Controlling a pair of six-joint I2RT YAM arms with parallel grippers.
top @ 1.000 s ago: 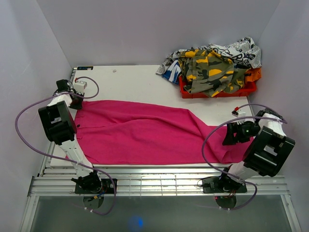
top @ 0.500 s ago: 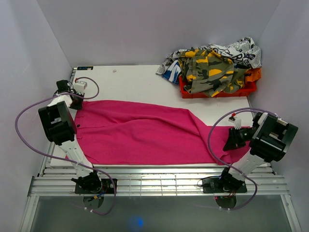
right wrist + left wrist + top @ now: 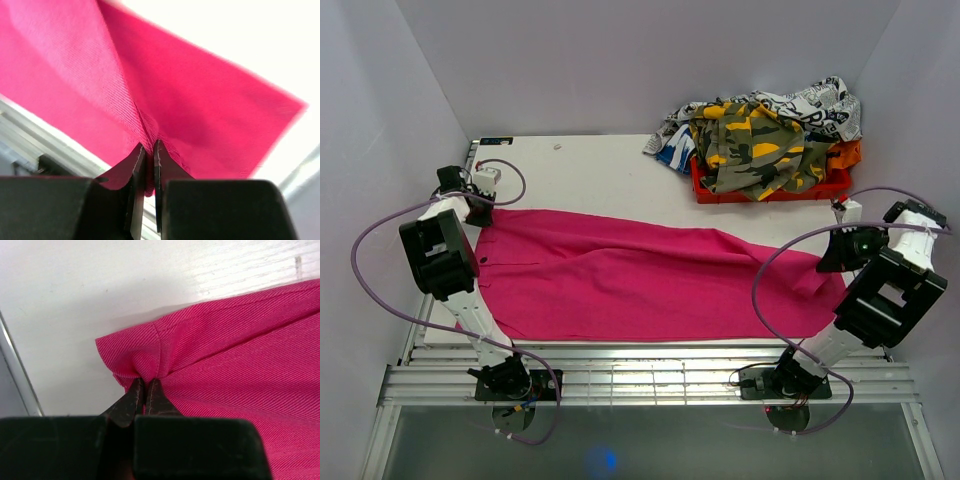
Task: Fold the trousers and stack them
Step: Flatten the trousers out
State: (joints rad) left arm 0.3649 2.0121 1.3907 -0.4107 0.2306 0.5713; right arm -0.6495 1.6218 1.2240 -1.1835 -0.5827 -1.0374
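Observation:
The hot-pink trousers [image 3: 630,275] lie stretched across the white table from left to right. At their far left corner my left gripper [image 3: 480,212] is shut on the fabric; in the left wrist view the jaws pinch a bunched corner of the trousers [image 3: 165,347], left gripper [image 3: 145,382]. My right gripper [image 3: 828,262] is shut on the right end and holds it raised off the table; the right wrist view shows a fold of the trousers [image 3: 165,95] hanging from the right gripper [image 3: 149,146].
A red bin [image 3: 770,190] at the back right is heaped with camouflage and printed clothes [image 3: 760,135]. Walls stand close on the left, back and right. A metal rail frame [image 3: 640,375] runs along the table's near edge.
The right gripper closed on the trousers' right end, then pulled it rightward and up, drawing the fabric taut. The left gripper has stayed shut on its corner.

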